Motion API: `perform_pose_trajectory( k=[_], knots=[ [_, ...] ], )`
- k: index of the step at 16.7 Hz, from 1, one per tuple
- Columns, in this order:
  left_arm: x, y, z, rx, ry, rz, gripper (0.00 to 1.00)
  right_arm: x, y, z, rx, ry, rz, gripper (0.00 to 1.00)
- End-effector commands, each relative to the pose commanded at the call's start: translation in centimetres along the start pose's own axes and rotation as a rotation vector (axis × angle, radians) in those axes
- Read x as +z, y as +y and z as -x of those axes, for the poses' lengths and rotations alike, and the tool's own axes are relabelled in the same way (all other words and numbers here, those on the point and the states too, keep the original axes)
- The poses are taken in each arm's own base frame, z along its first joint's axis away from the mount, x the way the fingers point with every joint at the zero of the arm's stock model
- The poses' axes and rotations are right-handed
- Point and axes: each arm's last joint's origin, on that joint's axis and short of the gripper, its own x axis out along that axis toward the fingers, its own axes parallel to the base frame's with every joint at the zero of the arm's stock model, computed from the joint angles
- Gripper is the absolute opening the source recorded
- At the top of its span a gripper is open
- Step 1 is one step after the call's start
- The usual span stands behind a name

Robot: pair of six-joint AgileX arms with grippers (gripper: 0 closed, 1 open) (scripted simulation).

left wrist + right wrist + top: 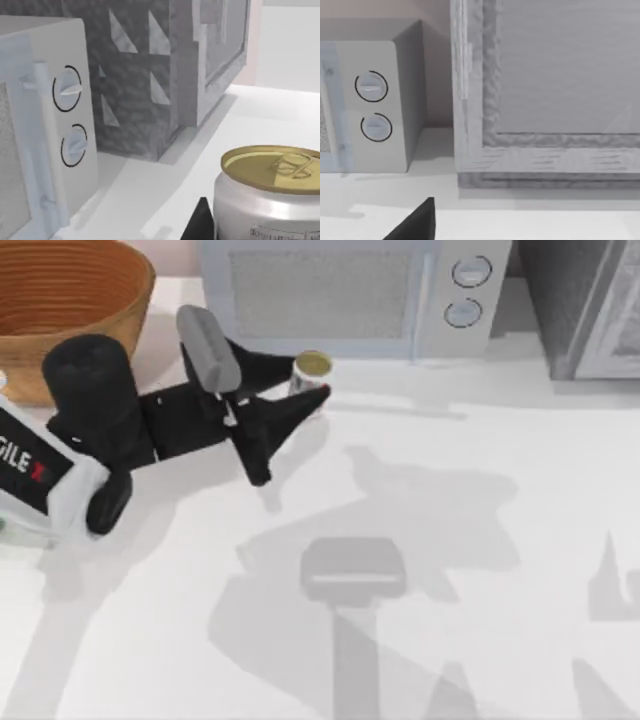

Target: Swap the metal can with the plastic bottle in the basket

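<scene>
Upright, the can [311, 374] stood on the table [480, 500] with its long axis vertical and its gold top facing up — just in front of the microwave [340, 295] and well to the right of the basket [70, 300], which sat at the table's back left corner. Since the swap meant lifting the can into the basket, I judged it was still waiting at its starting spot. My left gripper [300, 385] had its fingers spread wide, one passing behind the can and the other reaching in from the front, neither pressed against it; that stance looked like a grasp about to be made across the can's side. From the left wrist the can [272, 195] loomed close, pull tab plain, one dark fingertip [200, 225] just beside its wall. My right arm sat parked toward the table's right, and whether its gripper was open or shut I could not tell — a dark fingertip [415, 222] edged its wrist view.
</scene>
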Motion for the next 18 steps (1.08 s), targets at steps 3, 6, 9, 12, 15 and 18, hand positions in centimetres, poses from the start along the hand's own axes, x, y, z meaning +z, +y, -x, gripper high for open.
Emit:
perform_pose_trajectory(
  k=[3, 6, 9, 12, 15, 18],
  knots=[
    [-2.3, 0.6, -1.3, -0.102, -0.007, -0.005, 0.00, 0.0, 0.0, 0.0, 0.000, 0.000, 0.000, 1.00],
    [-4.6, 0.8, -2.5, -0.201, -0.011, -0.007, 0.00, 0.0, 0.0, 0.0, 0.000, 0.000, 0.000, 1.00],
    [-7.1, 0.8, -3.3, -0.289, -0.010, -0.002, 0.00, 0.0, 0.0, 0.0, 0.000, 0.000, 0.000, 1.00],
    [-9.3, 0.8, -3.9, -0.361, -0.005, 0.012, 0.00, 0.0, 0.0, 0.0, 0.000, 0.000, 0.000, 1.00],
    [-10.1, 0.8, -4.0, -0.385, -0.001, 0.020, 0.00, 0.0, 0.0, 0.0, 0.000, 0.000, 0.000, 1.00],
    [-10.1, 0.8, -4.0, -0.385, -0.001, 0.020, 0.00, 0.0, 0.0, 0.0, 0.000, 0.000, 0.000, 1.00]
  ],
)
